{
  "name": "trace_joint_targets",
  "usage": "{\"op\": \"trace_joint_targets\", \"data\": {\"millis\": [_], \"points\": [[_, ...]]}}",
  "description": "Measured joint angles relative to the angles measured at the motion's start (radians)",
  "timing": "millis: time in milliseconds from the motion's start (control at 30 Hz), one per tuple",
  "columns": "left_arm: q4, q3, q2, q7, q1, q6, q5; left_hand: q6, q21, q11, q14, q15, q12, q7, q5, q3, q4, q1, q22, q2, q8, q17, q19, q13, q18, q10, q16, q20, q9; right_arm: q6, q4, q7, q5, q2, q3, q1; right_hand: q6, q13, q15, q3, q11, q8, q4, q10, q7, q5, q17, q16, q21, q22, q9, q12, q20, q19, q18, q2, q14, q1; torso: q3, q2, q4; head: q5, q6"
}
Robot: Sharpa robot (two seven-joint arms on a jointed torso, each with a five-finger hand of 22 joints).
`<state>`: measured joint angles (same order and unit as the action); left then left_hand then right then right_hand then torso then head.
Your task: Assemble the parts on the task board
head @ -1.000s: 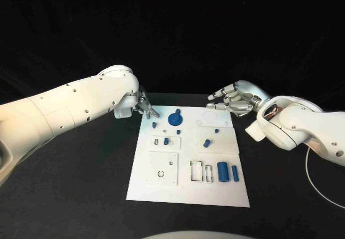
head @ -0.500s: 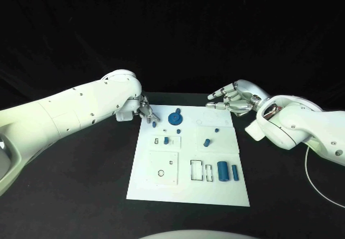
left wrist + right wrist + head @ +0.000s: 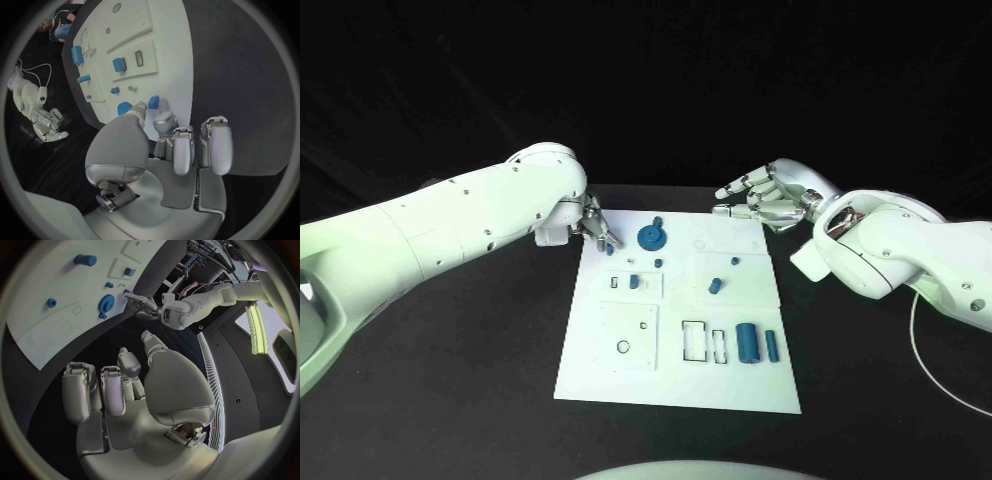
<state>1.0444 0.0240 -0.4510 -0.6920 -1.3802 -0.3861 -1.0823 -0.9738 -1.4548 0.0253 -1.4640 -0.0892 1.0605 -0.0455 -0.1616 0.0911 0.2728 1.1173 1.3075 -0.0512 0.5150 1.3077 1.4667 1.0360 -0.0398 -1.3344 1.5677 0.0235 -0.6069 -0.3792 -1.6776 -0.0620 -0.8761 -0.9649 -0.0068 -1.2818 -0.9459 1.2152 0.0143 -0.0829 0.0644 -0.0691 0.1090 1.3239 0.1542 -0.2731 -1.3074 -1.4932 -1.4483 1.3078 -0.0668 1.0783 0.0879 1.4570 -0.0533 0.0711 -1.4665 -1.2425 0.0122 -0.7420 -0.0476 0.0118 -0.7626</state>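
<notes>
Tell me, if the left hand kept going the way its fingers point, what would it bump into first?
Probably the small blue piece at the white board's far left corner; the left hand's fingertips are just beside it, though depth is unclear.

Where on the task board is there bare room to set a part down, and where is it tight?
The near strip of the task board, below the rectangular cutouts, is bare. So is the black table left of it. It is crowded at the far left corner: the left robot hand sits beside the blue gear. The right robot hand hovers by the far right corner.
</notes>
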Motion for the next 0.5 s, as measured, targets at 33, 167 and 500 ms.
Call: {"op": "trace_joint_targets", "data": {"millis": [33,167,500], "points": [[0.000,0.000,0.000,0.000,0.000,-0.001,0.000,-0.003,0.000,0.000,0.000,0.000,0.000,0.003,0.000,-0.002,-0.002,0.005,0.000,0.005,-0.001,0.000,0.000,-0.001,0.000,0.000,0.000,0.000,0.001,0.000,0.000,0.000,0.000,0.000,0.000,0.000,0.000,0.000,0.000,0.000,0.000,0.000,0.000,0.000,0.000,0.000,0.000,0.000,0.000,0.000,0.000,0.000,0.000,0.000,0.000,0.000,0.000,0.000,0.0000,0.000,-0.0001,0.000,0.000],[0.000,0.000,0.000,0.002,0.000,-0.003,0.001,-0.003,0.000,0.000,0.000,0.000,0.000,0.003,0.000,-0.002,-0.009,0.036,0.000,0.017,-0.001,0.000,0.000,-0.003,0.000,0.000,0.000,0.000,0.005,0.000,0.000,0.000,0.000,0.001,0.000,0.000,0.000,0.000,0.000,0.000,0.000,0.000,0.000,0.000,0.000,-0.004,0.000,0.004,0.000,0.000,0.000,0.000,0.000,0.000,0.000,0.000,0.000,0.000,0.0000,0.000,-0.0001,0.000,0.000],[-0.001,-0.001,0.000,0.010,0.000,0.001,0.010,0.004,0.000,0.007,0.000,0.000,-0.004,0.008,0.029,0.083,-0.093,0.176,0.000,0.075,-0.017,0.000,0.000,-0.018,0.000,0.007,0.000,0.000,0.021,0.002,0.002,0.000,0.001,0.003,0.000,0.000,0.000,0.000,0.000,0.000,0.000,0.000,0.000,0.000,0.000,-0.004,0.000,0.004,0.000,0.000,0.000,0.000,0.000,0.000,0.000,0.000,0.000,0.000,0.0000,0.000,0.0001,0.001,-0.004]]}}
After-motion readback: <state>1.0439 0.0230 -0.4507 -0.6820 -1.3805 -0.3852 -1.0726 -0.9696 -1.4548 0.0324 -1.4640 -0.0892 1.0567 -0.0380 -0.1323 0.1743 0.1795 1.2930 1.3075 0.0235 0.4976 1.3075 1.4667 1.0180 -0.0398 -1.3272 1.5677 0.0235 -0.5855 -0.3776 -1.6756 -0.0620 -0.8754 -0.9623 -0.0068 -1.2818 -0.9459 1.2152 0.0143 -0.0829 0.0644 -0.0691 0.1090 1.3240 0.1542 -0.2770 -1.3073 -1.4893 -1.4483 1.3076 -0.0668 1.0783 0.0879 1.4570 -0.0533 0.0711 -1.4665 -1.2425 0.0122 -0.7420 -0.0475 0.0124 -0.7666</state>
